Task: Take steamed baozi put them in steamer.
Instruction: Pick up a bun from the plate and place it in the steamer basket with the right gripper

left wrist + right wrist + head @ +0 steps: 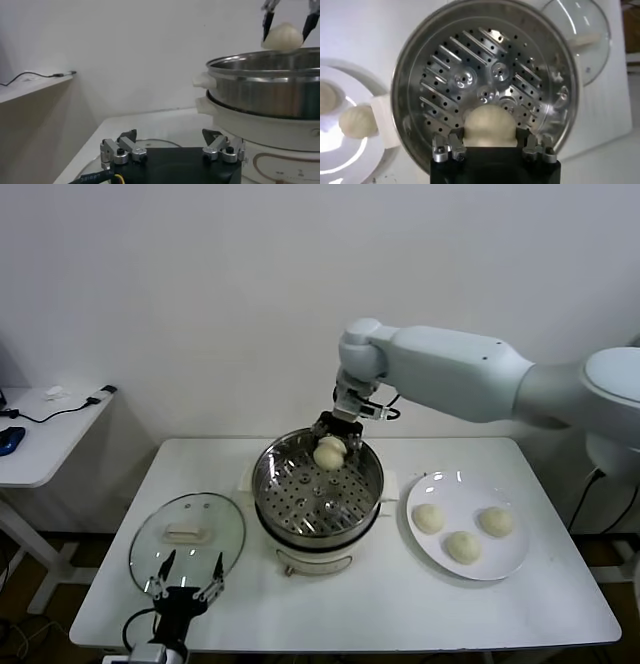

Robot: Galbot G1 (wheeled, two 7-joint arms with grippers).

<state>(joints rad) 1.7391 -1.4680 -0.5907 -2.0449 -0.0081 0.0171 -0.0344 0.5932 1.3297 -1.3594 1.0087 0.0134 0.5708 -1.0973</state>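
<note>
My right gripper point(337, 442) is shut on one steamed baozi point(330, 452), a smooth cream-white bun, just above the far rim of the steamer point(268, 494). In the right wrist view the bun point(488, 124) sits between the fingers over the perforated tray point(470, 65), which holds nothing. In the left wrist view the held bun point(282, 36) hangs over the steel pot point(270, 90). Three more baozi point(462, 546) lie on the white plate point(512, 569) right of the steamer. My left gripper point(187, 576) is parked open at the table's front left.
The glass lid point(187, 534) with its white handle lies flat left of the steamer, right beyond my left gripper point(172, 135). A side table point(40, 434) with cables stands at the far left. The wall is close behind the table.
</note>
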